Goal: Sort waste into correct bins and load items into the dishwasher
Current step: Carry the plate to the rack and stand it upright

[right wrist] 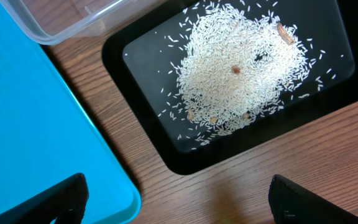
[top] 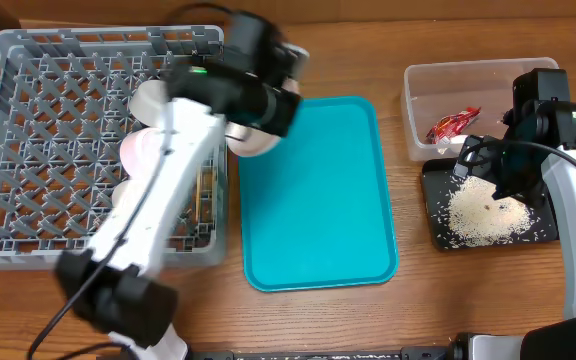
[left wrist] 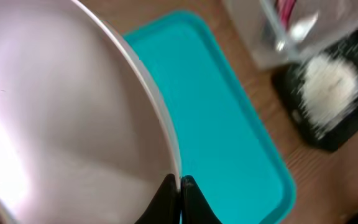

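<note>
On your far left sits the grey dish rack (top: pixel 28 130), with a pinkish-white bowl (top: pixel 136 148) inside it, half hidden under the arm. Your left gripper (left wrist: pixel 180 186) is clenched on the thin rim of the plate (left wrist: pixel 61 112), just off the rack's right wall and over the far-left corner of the teal tray (top: pixel 313 200). The plate is pale, smooth and glossy, and its face fills the left of the wrist view. The teal tray's long axis runs away from you.

Further right, the clear tub (top: pixel 418 80) lies crosswise. The crumpled red wrapper (top: pixel 452 123) inside it slants up to the right. Just in front, the black tray (top: pixel 438 235) also lies crosswise and holds the heap of white rice (top: pixel 483 212), with stray grains scattered around it. Your right gripper (right wrist: pixel 176 202) hangs over that tray, fingers (right wrist: pixel 61 199) spread wide and gripping nothing.
</note>
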